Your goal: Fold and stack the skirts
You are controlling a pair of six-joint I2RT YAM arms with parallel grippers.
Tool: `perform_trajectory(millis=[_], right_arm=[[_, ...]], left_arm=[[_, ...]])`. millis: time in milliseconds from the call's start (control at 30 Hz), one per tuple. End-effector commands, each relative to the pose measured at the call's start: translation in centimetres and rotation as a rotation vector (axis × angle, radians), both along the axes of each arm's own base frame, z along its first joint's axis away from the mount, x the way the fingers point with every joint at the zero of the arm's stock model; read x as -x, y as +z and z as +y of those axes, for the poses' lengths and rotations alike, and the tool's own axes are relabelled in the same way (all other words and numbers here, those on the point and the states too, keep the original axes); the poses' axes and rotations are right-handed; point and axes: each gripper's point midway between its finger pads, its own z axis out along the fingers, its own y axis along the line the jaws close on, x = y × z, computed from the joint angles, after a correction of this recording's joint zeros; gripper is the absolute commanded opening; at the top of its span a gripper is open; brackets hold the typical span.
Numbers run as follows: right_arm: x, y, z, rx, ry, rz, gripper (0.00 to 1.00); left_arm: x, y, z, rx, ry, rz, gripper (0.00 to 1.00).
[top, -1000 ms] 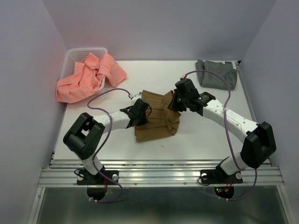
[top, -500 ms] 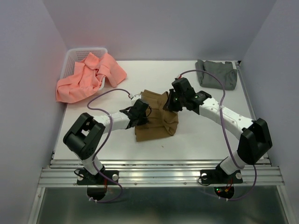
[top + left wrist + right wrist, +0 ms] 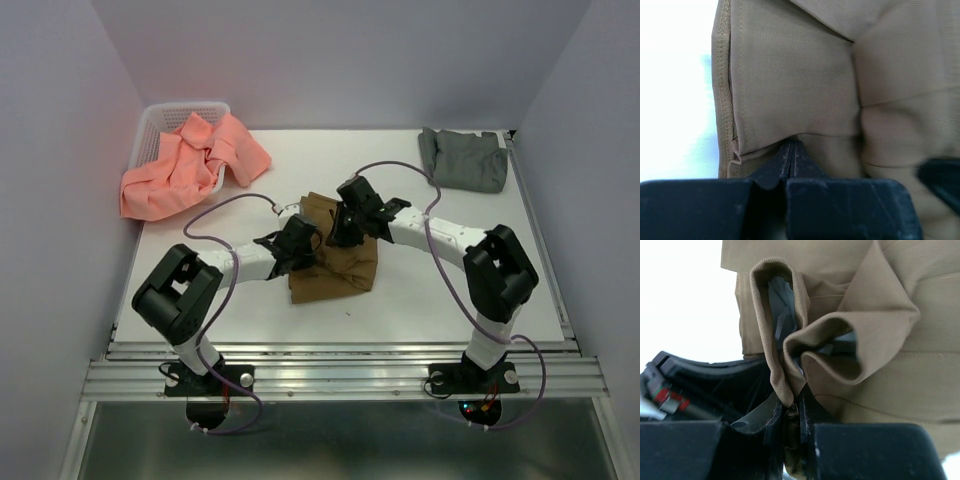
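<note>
The right end effector (image 3: 792, 407) is clamped on a bunched edge of the tan-brown skirt (image 3: 340, 270) and has carried it leftward in the last second. The cloth, in the middle of the tabletop (image 3: 330, 160), is now narrower, so I judge the fold about half done. The left end effector (image 3: 792, 150) stays closed, its tips at a stitched hem fold. The fabric is a fine twill — soft, curling into rounded loops.

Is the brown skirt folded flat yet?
Not flat, only part folded: the right gripper is shut on a bunched edge of the brown skirt, and the cloth stands in open loops over the rest.
</note>
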Motion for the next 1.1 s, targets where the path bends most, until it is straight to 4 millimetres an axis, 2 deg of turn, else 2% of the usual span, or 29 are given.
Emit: perform_trajectory(millis=[0, 100, 167, 233, 267, 333, 367, 400, 533, 567, 633, 667, 700, 767, 800, 833, 867, 933, 967, 1000, 1033, 1067], right_arm=[[-1.4, 1.7, 3.6, -0.052, 0.011, -0.086, 0.06], [-1.4, 1.5, 4.3, -0.049, 0.025, -0.088, 0.19], [-1.3, 2.2, 4.8, -0.054, 0.036, -0.096, 0.27], [-1.6, 2.9, 5.0, -0.057, 0.047, -0.115, 0.32], [-1.7, 3.9, 5.4, -0.076, 0.062, -0.125, 0.42], [-1.2, 4.9, 6.0, -0.095, 0.112, -0.125, 0.49], [-1.3, 5.8, 6.3, -0.108, 0.127, -0.133, 0.59], [-1.0, 6.3, 6.6, -0.115, 0.159, -0.139, 0.6], [-0.5, 9.3, 6.8, -0.145, 0.215, -0.185, 0.74], [-0.5, 10.9, 6.5, -0.156, 0.213, -0.218, 0.78], [-0.3, 12.5, 6.0, -0.151, 0.23, -0.267, 0.85], [-0.5, 13.3, 5.4, -0.139, 0.217, -0.297, 0.98], [-0.4, 15.0, 4.8, -0.144, 0.205, -0.339, 1.0], [-0.8, 15.8, 3.2, -0.105, 0.153, -0.388, 1.0], [-1.2, 17.2, 1.7, -0.094, 0.108, -0.428, 1.0], [-1.0, 16.5, 0.9, -0.069, 0.086, -0.426, 1.0], [-1.8, 17.5, -1.3, -0.057, 0.02, -0.454, 1.0], [-1.9, 17.2, -3.3, -0.049, -0.027, -0.448, 1.0], [-1.4, 15.3, -4.1, -0.033, -0.022, -0.41, 1.0], [-1.1, 14.9, -4.6, -0.029, -0.015, -0.405, 1.0], [-0.6, 14.4, -4.9, 0.001, 0.037, -0.421, 1.0], [0.8, 13.4, -4.8, -0.008, 0.113, -0.412, 1.0]], left_arm=[[0.9, 0.7, 0.1, 0.018, -0.006, 0.01, 0.0], [0.6, 1.8, 0.1, 0.028, 0.007, -0.011, 0.0], [0.5, 3.2, 0.5, 0.028, 0.026, -0.033, 0.0], [0.5, 4.2, 1.0, 0.025, 0.043, -0.047, 0.0], [0.4, 4.7, 1.4, 0.018, 0.059, -0.064, 0.0], [0.8, 6.3, 2.3, 0.025, 0.089, -0.086, 0.0], [1.0, 7.4, 3.0, 0.023, 0.107, -0.109, 0.0], [1.2, 7.8, 3.4, 0.025, 0.123, -0.116, 0.09], [2.4, 9.9, 5.5, 0.026, 0.181, -0.15, 0.25], [2.6, 10.3, 6.0, 0.022, 0.192, -0.159, 0.29], [3.5, 11.6, 6.8, 0.03, 0.198, -0.17, 0.4], [3.6, 12.1, 7.0, 0.035, 0.203, -0.177, 0.43], [3.9, 13.2, 7.2, 0.055, 0.202, -0.195, 0.47], [4.1, 14.5, 7.0, 0.08, 0.174, -0.22, 0.63], [4.0, 16.0, 6.4, 0.123, 0.154, -0.25, 0.71], [4.0, 16.7, 6.0, 0.144, 0.131, -0.268, 0.91], [3.8, 17.9, 4.9, 0.177, 0.071, -0.301, 0.99], [3.4, 18.9, 3.9, 0.203, 0.032, -0.322, 0.99], [2.7, 19.8, 2.6, 0.217, -0.012, -0.334, 0.99], [2.3, 20.2, 2.0, 0.219, -0.033, -0.337, 0.99], [1.9, 20.6, 1.3, 0.221, -0.049, -0.337, 0.99], [0.9, 21.4, -0.1, 0.23, -0.081, -0.335, 0.99]])
